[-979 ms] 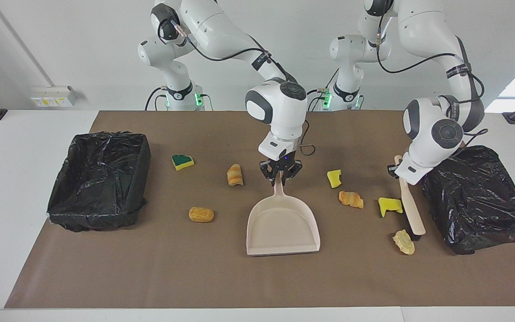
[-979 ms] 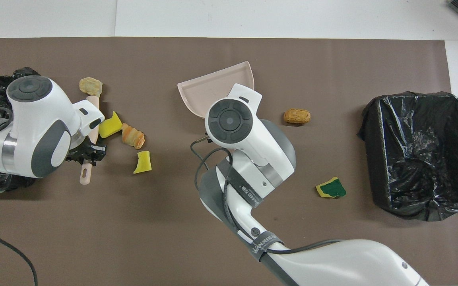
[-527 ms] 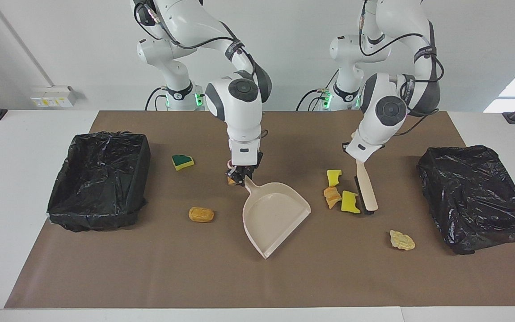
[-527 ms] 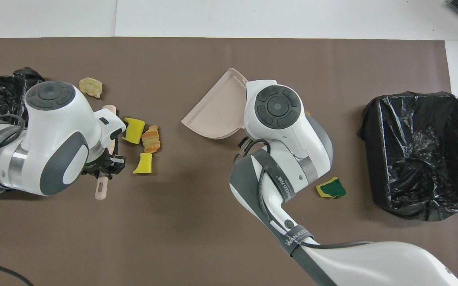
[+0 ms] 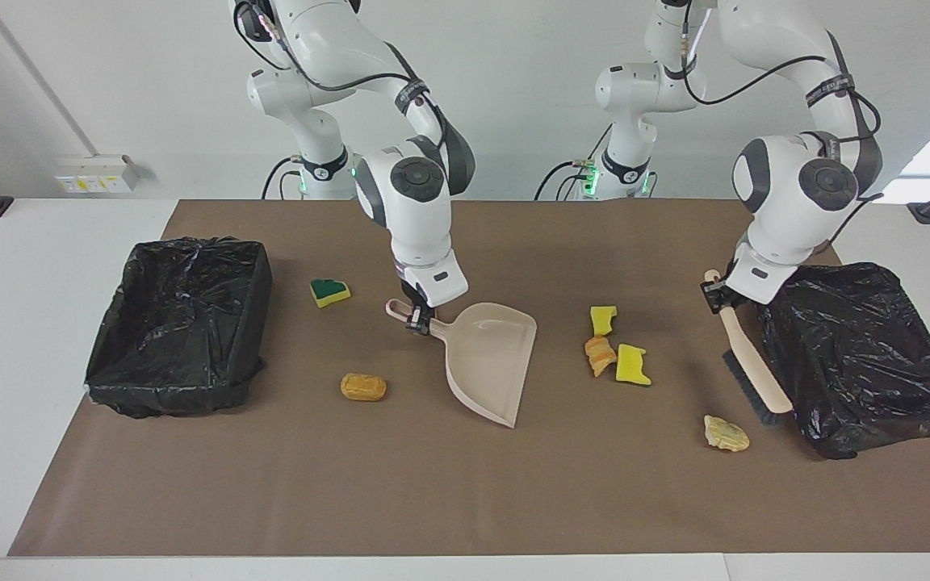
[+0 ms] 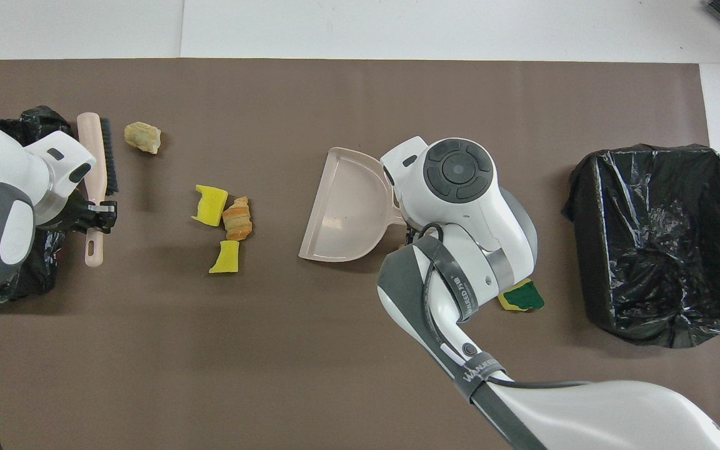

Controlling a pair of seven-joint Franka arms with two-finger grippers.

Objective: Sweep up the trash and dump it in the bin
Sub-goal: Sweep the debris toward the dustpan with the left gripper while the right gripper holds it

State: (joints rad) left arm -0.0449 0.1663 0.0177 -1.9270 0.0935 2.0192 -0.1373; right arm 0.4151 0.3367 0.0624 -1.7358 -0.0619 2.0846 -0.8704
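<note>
While three scraps (image 5: 614, 352) are lying bunched together between the dustpan (image 5: 488, 359) and the brush (image 5: 751, 367), the rest of the trash is sitting scattered: a pale lump (image 5: 726, 433) just beside the brush bristles, an orange lump (image 5: 363, 386) and a green-topped sponge (image 5: 329, 290) toward the right arm's end of the desk (image 5: 400, 492). None is in the pan or either lined bin (image 5: 178, 323) yet.

The right claw (image 5: 416, 316) is clamped on the dustpan handle, pan resting low with its open lip turned toward the bunch. The left claw (image 5: 722, 294) is gripping the brush handle, bristles angled down beside the other bin (image 5: 860, 355).

To sweep well, my judgement: keep the pan lip flat on the desk and steady, bring the brush down on the side of the bunch away from the pan, and drag in one low stroke so the light scraps are not skipping past.

Hard to make out: the right arm is covering the orange lump and part of the sponge from overhead; only five of the loose scraps are showing.
</note>
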